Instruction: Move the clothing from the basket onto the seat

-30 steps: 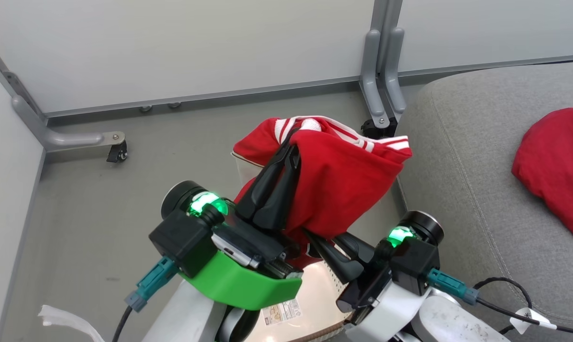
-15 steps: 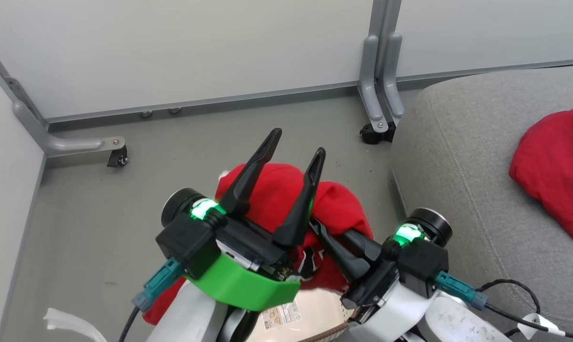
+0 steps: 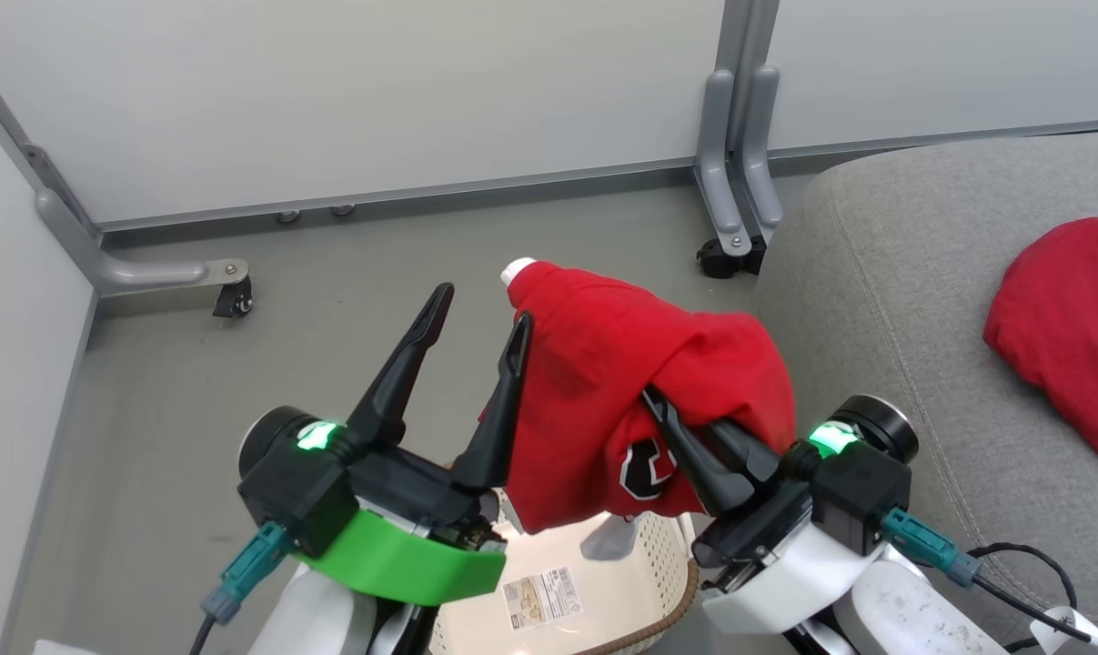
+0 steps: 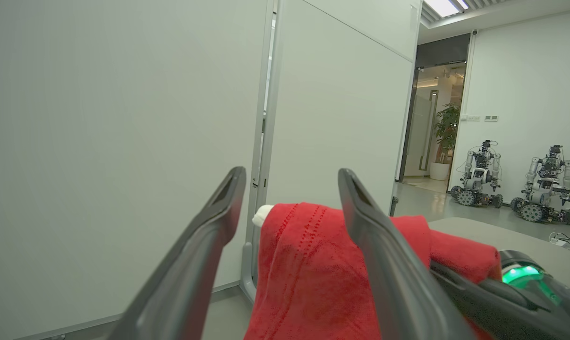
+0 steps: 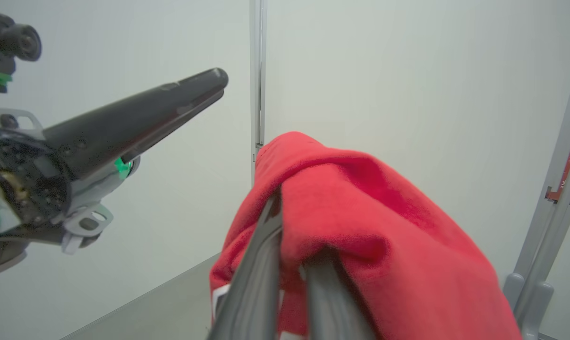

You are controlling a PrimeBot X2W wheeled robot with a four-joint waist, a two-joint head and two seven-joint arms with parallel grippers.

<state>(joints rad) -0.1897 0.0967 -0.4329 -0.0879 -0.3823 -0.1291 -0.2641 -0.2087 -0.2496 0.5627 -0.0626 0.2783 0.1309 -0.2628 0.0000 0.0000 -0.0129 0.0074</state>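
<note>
The red garment with white trim and a black-and-white emblem (image 3: 621,364) hangs above the basket (image 3: 639,555), draped over my right gripper (image 3: 658,405), which is shut on its fabric. In the right wrist view the cloth (image 5: 360,212) covers both fingertips. My left gripper (image 3: 482,314) stands open just left of the garment, nothing between its fingers; its right finger (image 4: 360,212) is against the cloth's (image 4: 303,264) edge. The plain red garment (image 3: 1067,318) lies on the grey seat (image 3: 876,300) at the right. The basket's cream floor shows a paper label (image 3: 539,596).
Grey floor stretches ahead to white partition panels (image 3: 376,91). Their grey feet carry castors at the left (image 3: 230,296) and beside the seat's corner (image 3: 726,255). Cables trail at the lower right (image 3: 1012,564). Two other robots (image 4: 516,184) stand in a distant room.
My left gripper has opened, let go of the trimmed garment and drawn off to the left. The garment now hangs from the right gripper alone, which has lifted it toward the right.
</note>
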